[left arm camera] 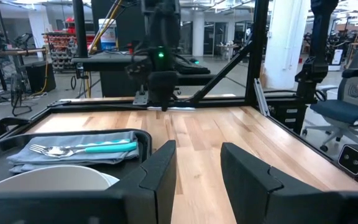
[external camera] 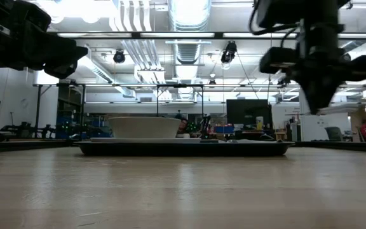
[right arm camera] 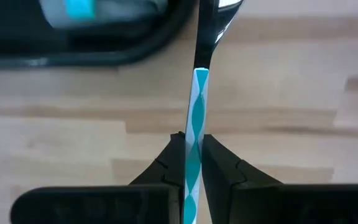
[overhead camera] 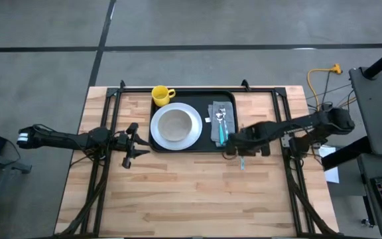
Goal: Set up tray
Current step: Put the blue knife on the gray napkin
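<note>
Closest to the camera is the right pincer [right arm camera: 191, 163], closed on the teal-and-white handle of a knife [right arm camera: 197, 106] and holding it above the wooden counter [overhead camera: 197, 192], just beside the tray's near right corner. This black tray [overhead camera: 227, 147] lies at the far middle of the counter. It carries a white plate [overhead camera: 176, 126] with a bowl on it on its left side, a yellow mug [overhead camera: 161, 95] at its far left corner, and a grey napkin [overhead camera: 219, 119] on its right side with a fork [left arm camera: 82, 149] and a spoon lying on it. So I judge the setting mostly finished: plate, bowl, mug, napkin, fork and spoon are placed, and the knife must yet go onto the napkin. At the tray's left side the left pincer [left arm camera: 194, 171] waits, half open and holding nothing.
</note>
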